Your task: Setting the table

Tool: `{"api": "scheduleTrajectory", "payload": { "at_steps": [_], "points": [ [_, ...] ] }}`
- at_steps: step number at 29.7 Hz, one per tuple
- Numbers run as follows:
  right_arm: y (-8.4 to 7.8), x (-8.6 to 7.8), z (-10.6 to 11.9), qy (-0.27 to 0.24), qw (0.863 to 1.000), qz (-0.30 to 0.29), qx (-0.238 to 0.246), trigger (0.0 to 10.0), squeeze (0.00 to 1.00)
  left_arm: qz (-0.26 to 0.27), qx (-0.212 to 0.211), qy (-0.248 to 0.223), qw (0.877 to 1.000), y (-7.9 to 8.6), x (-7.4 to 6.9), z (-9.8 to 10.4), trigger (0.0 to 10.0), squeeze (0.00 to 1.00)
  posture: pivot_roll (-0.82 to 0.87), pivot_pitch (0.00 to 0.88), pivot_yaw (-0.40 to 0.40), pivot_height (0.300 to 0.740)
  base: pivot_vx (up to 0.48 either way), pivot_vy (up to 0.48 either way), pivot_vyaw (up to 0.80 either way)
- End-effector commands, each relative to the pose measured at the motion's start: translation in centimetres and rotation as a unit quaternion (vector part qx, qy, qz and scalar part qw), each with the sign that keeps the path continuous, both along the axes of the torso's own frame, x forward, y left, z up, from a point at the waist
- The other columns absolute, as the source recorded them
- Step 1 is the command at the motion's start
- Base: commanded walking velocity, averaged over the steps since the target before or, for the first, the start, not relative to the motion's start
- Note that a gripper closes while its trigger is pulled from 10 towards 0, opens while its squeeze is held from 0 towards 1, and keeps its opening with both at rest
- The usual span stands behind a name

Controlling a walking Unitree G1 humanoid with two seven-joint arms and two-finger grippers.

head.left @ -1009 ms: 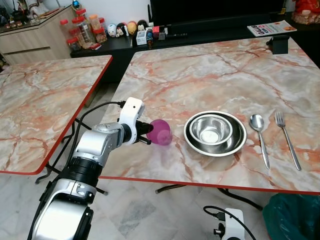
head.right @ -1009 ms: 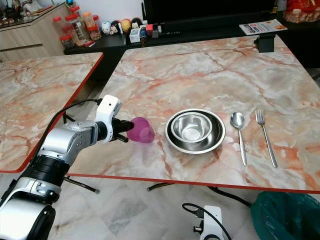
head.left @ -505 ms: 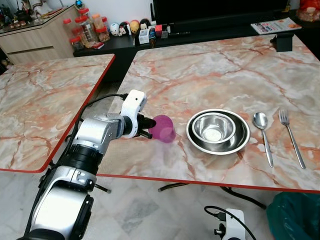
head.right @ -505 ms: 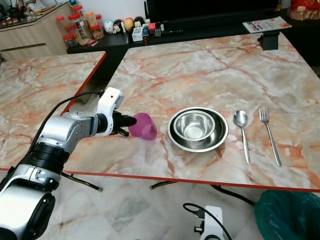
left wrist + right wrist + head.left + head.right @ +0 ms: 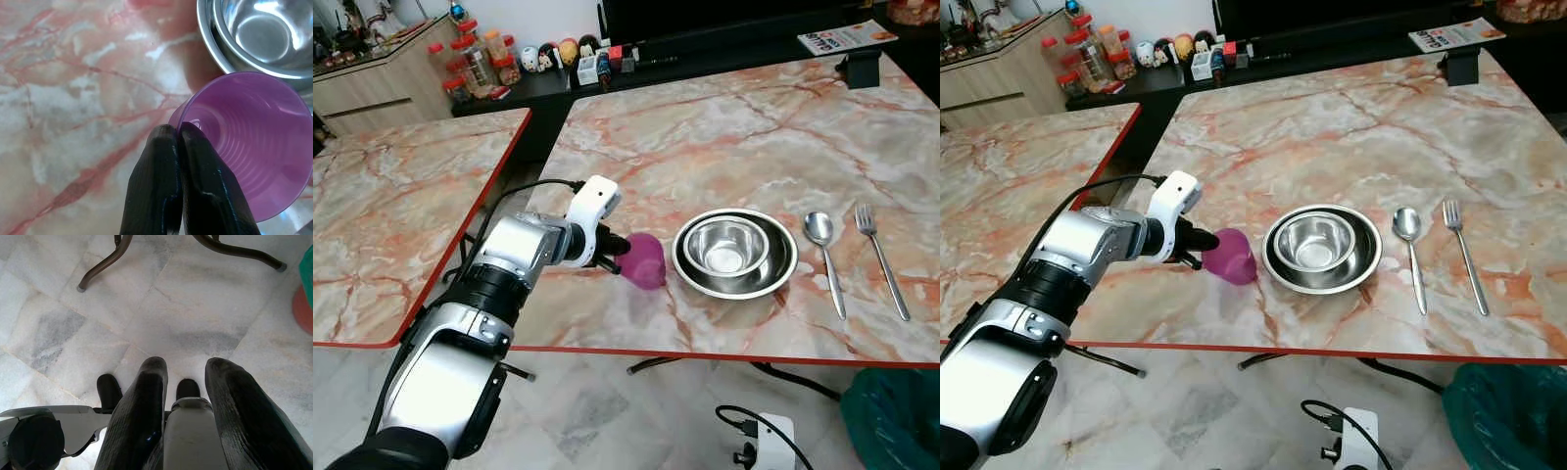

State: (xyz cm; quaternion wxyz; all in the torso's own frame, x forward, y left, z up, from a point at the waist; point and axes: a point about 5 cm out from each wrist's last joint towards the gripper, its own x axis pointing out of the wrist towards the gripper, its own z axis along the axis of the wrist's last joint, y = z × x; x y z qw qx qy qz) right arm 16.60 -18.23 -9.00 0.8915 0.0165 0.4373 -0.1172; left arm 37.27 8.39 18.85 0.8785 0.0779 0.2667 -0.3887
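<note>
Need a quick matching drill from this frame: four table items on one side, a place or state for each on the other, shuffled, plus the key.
Items:
1. cup
2. bowls
3. spoon
4. fork

Places or states:
A. nested, two steel ones
B. outermost on the robot's right
C. purple, rim pinched by the left gripper
D. lying between the bowls and the fork

Pairs: 1-C, 2-A, 3-D, 4-B

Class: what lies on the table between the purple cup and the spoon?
The nested steel bowls lie between the purple cup and the spoon, seen in both eye views.
</note>
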Motion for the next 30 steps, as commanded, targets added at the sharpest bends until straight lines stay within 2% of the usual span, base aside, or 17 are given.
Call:
{"api": "scheduleTrajectory", "payload": {
  "at_steps": [1,12,13,14,15,20,21,30],
  "points": [
    [0.9,-0.6,-0.3,0.007,1.000,-0.003,0.012,10.0,0.00,0.010,0.023,0.003,1.000,0.9,0.4,0.3,10.0,0.00,0.03,0.042,0.239,0.740,0.000,0.000,0.00],
    [0.8,-1.3,-0.6,0.013,1.000,-0.013,0.014,10.0,0.00,-0.002,0.034,0.011,0.999,0.4,0.6,0.1,10.0,0.00,0.02,0.056,0.249,0.740,0.000,0.000,0.00],
    [0.8,-1.4,-0.6,0.014,1.000,-0.014,0.014,10.0,0.00,-0.004,0.034,0.011,0.999,0.4,0.5,0.1,10.0,0.76,0.02,0.057,0.250,0.740,0.000,0.000,0.00],
    [0.8,-1.4,-0.6,0.014,1.000,-0.014,0.014,10.0,0.00,-0.004,0.034,0.011,0.999,0.4,0.5,0.1,10.0,0.76,0.02,0.057,0.250,0.740,0.000,0.000,0.00],
    [0.7,-1.5,-0.6,0.015,1.000,-0.015,0.013,10.0,0.00,-0.004,0.033,0.012,0.999,0.3,0.5,0.1,10.0,1.00,0.02,0.058,0.249,0.740,0.000,0.000,0.00],
    [0.6,-1.5,-0.7,0.016,1.000,-0.016,0.012,10.0,0.00,-0.003,0.033,0.012,0.999,0.3,0.7,0.2,10.0,1.00,0.02,0.058,0.248,0.740,0.000,0.000,0.00],
    [0.6,-1.6,-0.7,0.016,1.000,-0.016,0.012,10.0,0.00,-0.002,0.031,0.011,0.999,0.4,0.7,0.3,10.0,0.00,0.02,0.061,0.248,0.740,0.000,0.000,0.00],
    [0.7,-1.3,-0.6,0.013,1.000,-0.015,0.014,10.0,0.00,0.007,0.017,-0.011,1.000,0.5,1.1,1.7,10.0,0.00,0.02,0.059,0.246,0.740,0.000,0.000,0.00]
  ]
}}
